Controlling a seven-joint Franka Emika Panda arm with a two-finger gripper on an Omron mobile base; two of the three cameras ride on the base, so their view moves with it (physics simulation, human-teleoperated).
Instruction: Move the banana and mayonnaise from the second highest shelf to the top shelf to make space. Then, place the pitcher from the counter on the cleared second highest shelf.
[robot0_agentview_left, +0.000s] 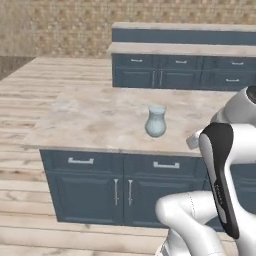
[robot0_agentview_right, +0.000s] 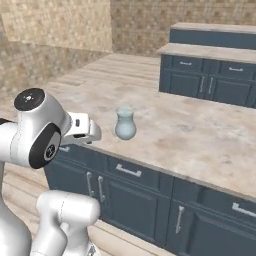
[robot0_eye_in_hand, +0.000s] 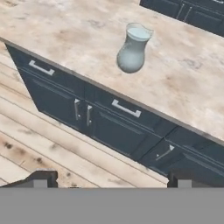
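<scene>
One pitcher (robot0_eye_in_hand: 132, 49) stands upright near the counter (robot0_agentview_left: 95, 120) edge; gripper (robot0_eye_in_hand: 111, 180) fingers wide open, empty — approach level, clamp the neck.

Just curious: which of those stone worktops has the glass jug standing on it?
The wide near counter, holding the upright pitcher; the stepped cabinet rows behind carry nothing.

White arm folded high and close in front of the base: lower link rising, dark-banded upper joint bent forward, round joint cap facing the right base camera. Wrist reaches forward at about tabletop height. Gripper (robot0_eye_in_hand: 112, 178) angled forward and down; its two dark fingers (robot0_eye_in_hand: 40, 179) stand spread wide apart, nothing between them, touching nothing.
</scene>
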